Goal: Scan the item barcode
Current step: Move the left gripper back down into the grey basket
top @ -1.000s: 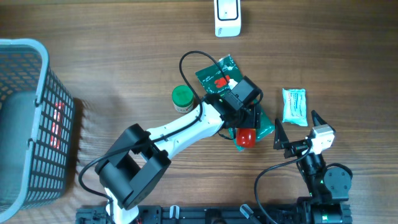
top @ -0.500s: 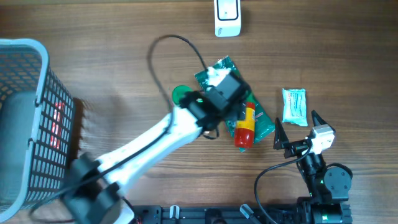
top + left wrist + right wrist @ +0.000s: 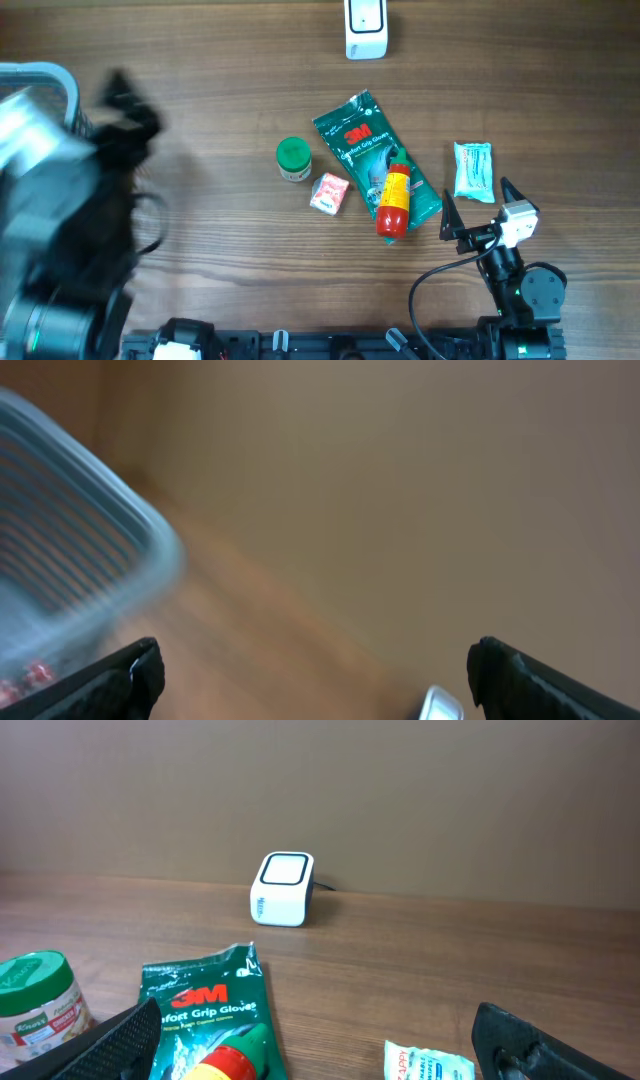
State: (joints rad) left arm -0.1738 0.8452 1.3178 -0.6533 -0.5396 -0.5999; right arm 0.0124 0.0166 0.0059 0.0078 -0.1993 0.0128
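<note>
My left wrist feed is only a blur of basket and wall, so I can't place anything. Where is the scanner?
Observer: The white scanner stands at the far edge of the table, straight ahead of the right arm.
Operator: What items are out?
Observer: A green 3M glove pack lies mid-table, with a red-and-yellow bottle lying on its near end.
Operator: Is the right arm holding something?
Observer: No. The right gripper is open and empty, with a small teal packet just ahead of it.
</note>
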